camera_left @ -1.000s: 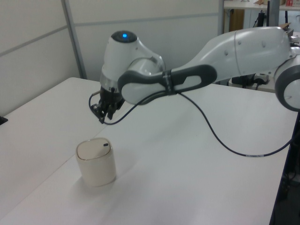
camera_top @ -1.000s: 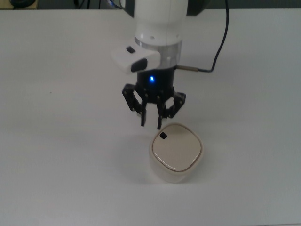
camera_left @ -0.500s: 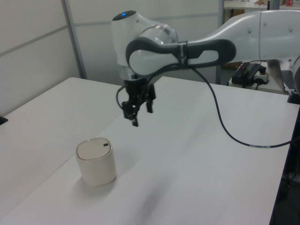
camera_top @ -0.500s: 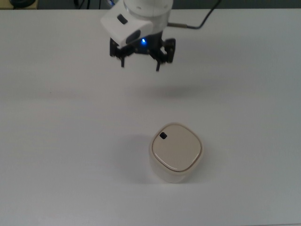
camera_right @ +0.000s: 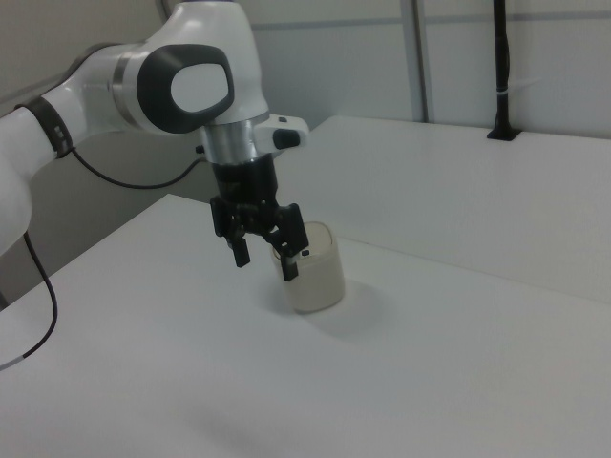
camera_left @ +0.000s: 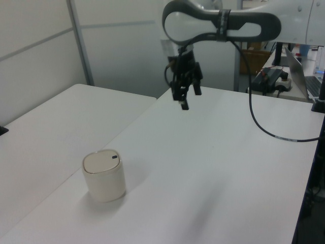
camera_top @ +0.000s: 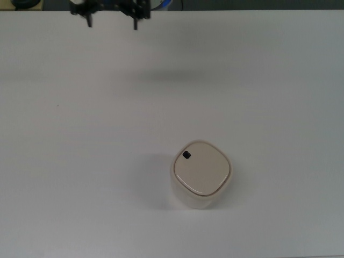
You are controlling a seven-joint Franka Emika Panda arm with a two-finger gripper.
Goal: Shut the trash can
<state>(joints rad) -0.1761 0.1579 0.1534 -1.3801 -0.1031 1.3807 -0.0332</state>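
The cream-beige trash can (camera_top: pixel 201 176) stands on the white table with its flat lid (camera_top: pixel 202 166) lying level on the rim. The black tab (camera_top: pixel 186 155) is at the lid's upper-left corner in the top view. My gripper (camera_top: pixel 112 21) hangs open and empty at the top view's upper edge, far from the can. In the left view the gripper (camera_left: pixel 187 99) is high above the table, well to the right of and beyond the can (camera_left: pixel 104 175). The right view has the gripper (camera_right: pixel 264 260) partly in front of the can (camera_right: pixel 318 277).
The white table (camera_top: pixel 64 161) spreads around the can, with a seam (camera_left: pixel 137 127) between two tabletops in the left view. A black cable (camera_left: pixel 264 127) trails from the arm. A black post (camera_right: pixel 501 76) stands at the far table edge in the right view.
The gripper has risen and pulled away from the can, toward the top view's upper-left edge, and its fingers have spread wider. The can and lid have not moved.
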